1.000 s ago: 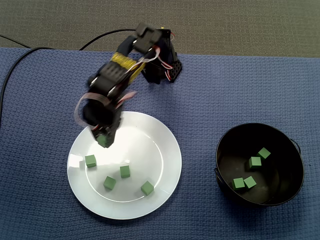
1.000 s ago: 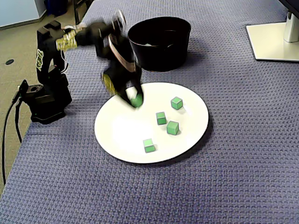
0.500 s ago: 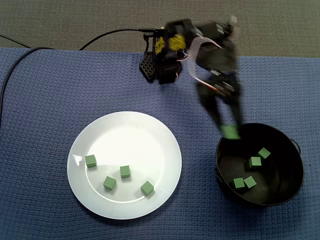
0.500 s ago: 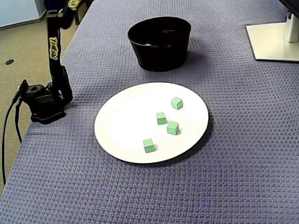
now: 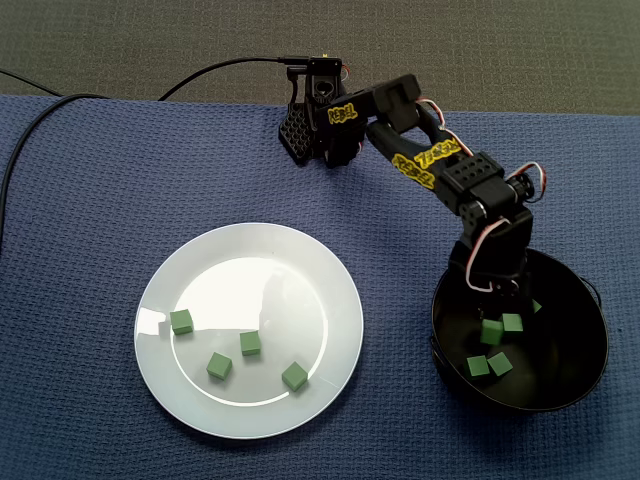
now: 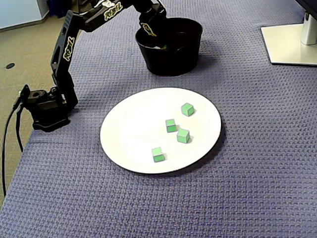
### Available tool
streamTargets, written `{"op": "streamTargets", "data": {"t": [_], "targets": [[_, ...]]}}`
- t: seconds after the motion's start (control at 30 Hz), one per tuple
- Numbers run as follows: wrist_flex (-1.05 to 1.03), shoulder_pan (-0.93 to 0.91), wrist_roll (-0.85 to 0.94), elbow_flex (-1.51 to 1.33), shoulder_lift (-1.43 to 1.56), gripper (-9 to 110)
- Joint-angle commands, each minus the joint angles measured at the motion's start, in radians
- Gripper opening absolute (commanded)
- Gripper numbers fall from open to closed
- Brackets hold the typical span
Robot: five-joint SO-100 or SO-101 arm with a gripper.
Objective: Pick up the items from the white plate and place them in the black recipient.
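Observation:
Several green cubes [image 5: 250, 343] lie on the white plate [image 5: 300, 260], which also shows in the other fixed view as the plate [image 6: 129, 134] with cubes [image 6: 183, 135]. The black bowl [image 5: 590, 350] holds several more green cubes [image 5: 500, 363]. My gripper [image 5: 496, 308] reaches down inside the bowl, and one green cube [image 5: 491, 331] sits right at its fingertips. Whether the jaws still hold that cube is hidden by the arm. In the other fixed view the gripper [image 6: 157, 35] dips behind the rim of the bowl [image 6: 173, 62].
The arm's base [image 5: 320, 135] stands at the back edge of the blue cloth, with a black cable [image 5: 30, 130] trailing left. A white monitor foot [image 6: 290, 42] sits at the far right in a fixed view.
The arm swung from the plate over to the bowl carrying a green cube, then lowered its gripper into the bowl. The plate's cubes have not moved.

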State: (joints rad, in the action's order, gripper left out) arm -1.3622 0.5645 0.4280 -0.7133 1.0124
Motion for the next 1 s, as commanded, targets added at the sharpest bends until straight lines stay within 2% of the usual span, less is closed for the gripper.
{"op": "streamTargets", "data": {"t": [0.0,0.1,0.23,0.4,0.53,0.73,0.97], "targets": [[-0.069,-0.084,-0.037,0.017,0.262,43],[-0.143,-0.193,-0.052,0.098,0.403,46],[-0.178,-0.436,-0.110,0.150,0.531,45],[-0.232,-0.779,-0.181,0.072,0.551,55],[-0.201,-0.974,-0.255,-0.080,0.476,55],[-0.121,-1.072,-0.218,-0.178,0.293,52],[-0.273,-1.011,-0.117,-0.034,0.057,50]]}}
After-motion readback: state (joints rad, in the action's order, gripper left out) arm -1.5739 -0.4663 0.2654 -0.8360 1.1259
